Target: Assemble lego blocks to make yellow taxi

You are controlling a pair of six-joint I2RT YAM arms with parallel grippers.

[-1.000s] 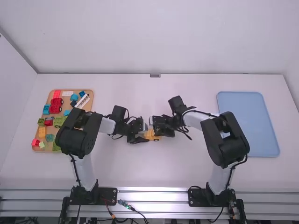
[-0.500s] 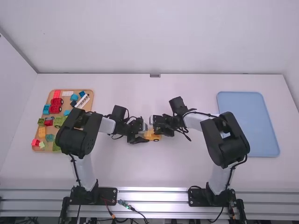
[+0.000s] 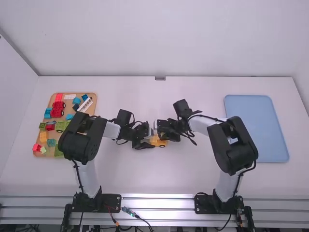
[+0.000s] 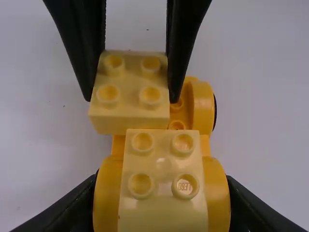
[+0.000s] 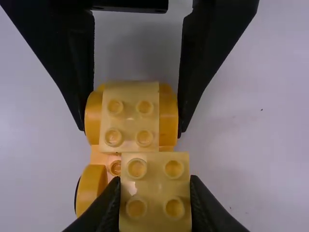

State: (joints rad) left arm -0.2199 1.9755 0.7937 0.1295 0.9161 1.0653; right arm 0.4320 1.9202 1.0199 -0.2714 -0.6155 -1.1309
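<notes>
Near the middle of the high view, over the white worktop (image 3: 145, 176), grips an orange-yellow plastic taxi chassis (image 4: 111, 193) with the left claw (image 4: 162, 186), closed on both rounded sides of one end, likely to brace against pushing. Carries on that end a pale yellow, four-studded plastic brick (image 4: 161, 164). Pinches a matching loose pale yellow brick (image 5: 154, 193) by opposite sides in the right claw (image 5: 154, 182), closed to its width, probably to leave the underside free for seating. Looks offset sideways from the mounted brick; hard to tell whether touching the chassis below. Seems to need squaring up before pressing, or might catch studs crookedly. Has spare blocks on a light wooden tray (image 3: 91, 108), left of the frame. Bears tiny raised print on one stud (image 4: 185, 186), left unread.
</notes>
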